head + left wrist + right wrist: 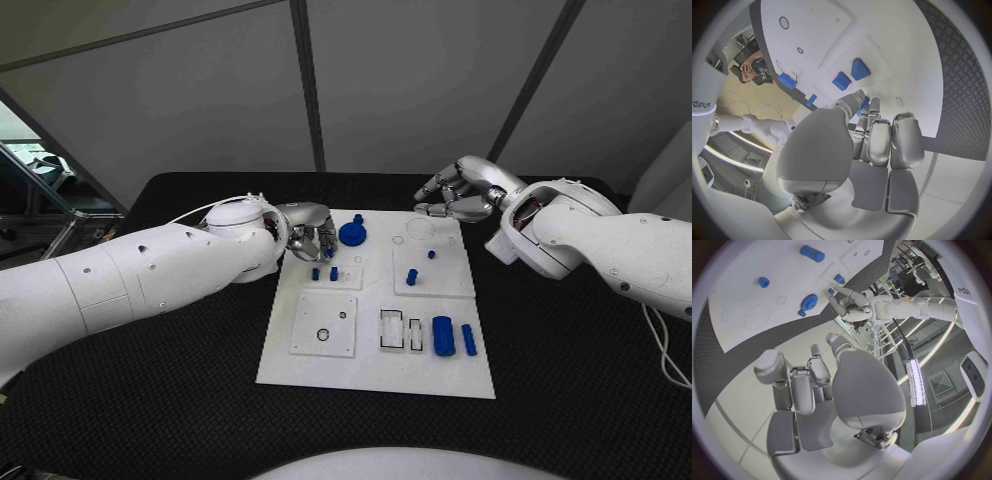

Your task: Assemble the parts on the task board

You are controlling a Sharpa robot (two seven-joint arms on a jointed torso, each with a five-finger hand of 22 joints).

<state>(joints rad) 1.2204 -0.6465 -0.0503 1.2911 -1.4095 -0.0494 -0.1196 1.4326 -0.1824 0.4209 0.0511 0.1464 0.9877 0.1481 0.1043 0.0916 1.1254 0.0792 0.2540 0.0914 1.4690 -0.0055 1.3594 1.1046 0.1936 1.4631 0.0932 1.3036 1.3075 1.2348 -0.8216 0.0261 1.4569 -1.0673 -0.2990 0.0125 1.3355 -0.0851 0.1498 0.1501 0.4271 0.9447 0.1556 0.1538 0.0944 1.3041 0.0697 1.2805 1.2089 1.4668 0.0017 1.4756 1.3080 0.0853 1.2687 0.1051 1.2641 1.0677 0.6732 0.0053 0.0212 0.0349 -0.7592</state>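
The left robot hand [306,240] hangs over the far left part of the white rectangular task board [378,375], its fingers curled downward beside the blue round-headed part [353,233]; whether it grips anything cannot be told. Just nearer lie two small blue pegs [325,273]. The right robot hand [459,195] hovers at the board's far right corner, fingers loosely curled, apparently holding nothing. The board sits mid-table on the black table [173,400], with two more blue pegs [418,268] in its right middle and two blue cylinders [453,336] near its front right. To do this step well, the left hand should probably open gently and leave the small blue part at its fingertips standing.
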